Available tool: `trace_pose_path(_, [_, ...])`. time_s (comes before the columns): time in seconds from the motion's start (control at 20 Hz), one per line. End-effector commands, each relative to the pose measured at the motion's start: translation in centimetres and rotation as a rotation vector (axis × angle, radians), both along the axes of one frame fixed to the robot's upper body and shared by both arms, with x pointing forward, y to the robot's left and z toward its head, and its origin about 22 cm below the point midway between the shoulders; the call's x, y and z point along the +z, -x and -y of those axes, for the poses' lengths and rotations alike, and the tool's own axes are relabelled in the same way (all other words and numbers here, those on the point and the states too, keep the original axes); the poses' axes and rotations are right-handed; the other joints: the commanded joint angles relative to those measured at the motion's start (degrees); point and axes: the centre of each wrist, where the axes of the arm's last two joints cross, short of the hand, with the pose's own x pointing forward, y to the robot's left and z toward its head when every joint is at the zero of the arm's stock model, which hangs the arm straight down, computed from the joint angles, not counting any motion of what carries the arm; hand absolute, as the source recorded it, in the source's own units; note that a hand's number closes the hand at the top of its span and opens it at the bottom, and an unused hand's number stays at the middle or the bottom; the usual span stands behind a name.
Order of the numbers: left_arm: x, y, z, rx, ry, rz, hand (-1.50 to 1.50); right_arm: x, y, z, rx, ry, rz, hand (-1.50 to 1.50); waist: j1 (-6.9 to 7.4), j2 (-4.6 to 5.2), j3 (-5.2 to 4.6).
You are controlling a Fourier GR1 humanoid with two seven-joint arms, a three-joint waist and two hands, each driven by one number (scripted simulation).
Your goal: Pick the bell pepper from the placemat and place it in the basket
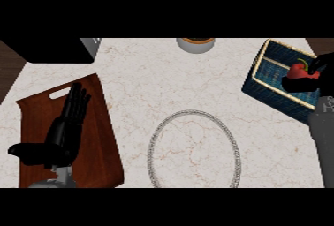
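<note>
Right hand (301, 83) holds bell pepper (299, 70) over basket (271, 73).

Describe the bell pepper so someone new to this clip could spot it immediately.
Start at the marble counter and look to its far right corner, where a blue basket with a pale rim sits at an angle. Over the basket, the right hand curls round the pepper. It is the only bright red thing in view, with a small green stem on top.

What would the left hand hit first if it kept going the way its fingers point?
The left hand points up and slightly right over the wooden cutting board. Past its handle slot lies bare counter, then probably the black appliance, though height is unclear.
</note>
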Motion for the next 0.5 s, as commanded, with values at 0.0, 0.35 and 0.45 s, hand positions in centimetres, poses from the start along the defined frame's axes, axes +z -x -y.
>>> trace_pose_path(0.0, [0.9, -0.1, -1.6, 0.006, -0.004, -0.011, 0.0, -3.0, 0.6, 2.4, -0.01, -0.021, -0.002, 1.5, 0.0, 0.02, 0.02])
trace_pose_path(0.35, [-0.3, -0.6, -1.4, 0.006, -0.006, 0.009, 0.0, -3.9, 1.0, 3.4, -0.118, -0.07, 0.03, 1.5, -0.11, 0.0, 0.0])
trace_pose_path(0.45, [1.8, 1.3, 0.5, -0.007, 0.004, -0.018, 0.0, -2.5, 0.0, 4.8, -0.108, -0.091, 0.024, 1.5, 0.22, -0.05, 0.03])
